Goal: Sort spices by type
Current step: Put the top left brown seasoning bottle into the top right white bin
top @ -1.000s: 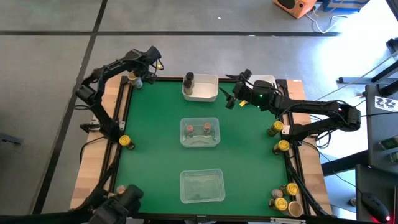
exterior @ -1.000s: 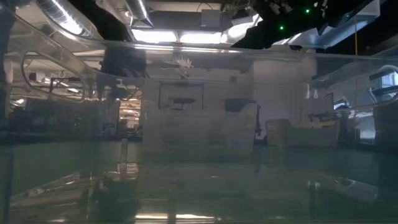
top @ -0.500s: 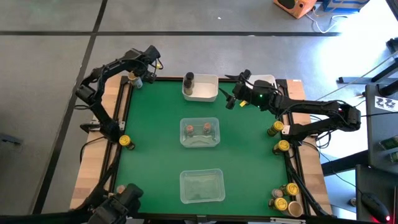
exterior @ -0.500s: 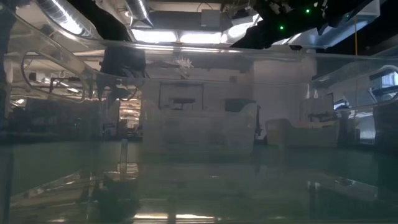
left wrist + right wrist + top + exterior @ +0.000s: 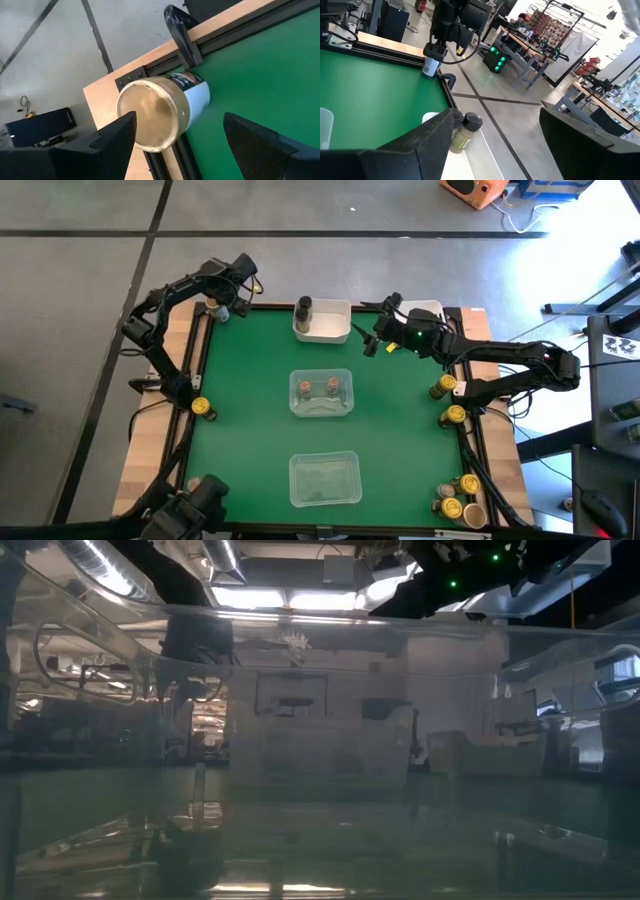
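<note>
A tan-lidded spice jar (image 5: 152, 119) stands on the green mat at the table's far left corner (image 5: 213, 306). My left gripper (image 5: 180, 117) hangs open over it, slanting down, with one finger on each side of the lid. My right gripper (image 5: 368, 343) is open and level near the far edge, right of the white bin (image 5: 330, 330); nothing is between its fingers (image 5: 497, 115). Two black-lidded jars stand in that bin. Two reddish-brown-topped jars (image 5: 320, 388) stand in the middle clear tray (image 5: 321, 408). Yellow-lidded jars stand at the left edge (image 5: 203, 409) and the right edge (image 5: 450, 400). My left gripper comes at the tan-lidded jar from above, slanting down. One fingertip (image 5: 127, 125) lies right by the lid's rim (image 5: 122, 112), and the other finger stands clear of the jar's side. I cannot tell whether the near finger touches the lid. The jar stands upright on the green mat.
A second clear tray (image 5: 324, 480) lies near the front edge. Several more jars cluster at the near right corner (image 5: 460, 502). Another white bin (image 5: 428, 310) sits at the far right. A black clamp (image 5: 180, 30) sticks up at the corner beside the tan-lidded jar.
</note>
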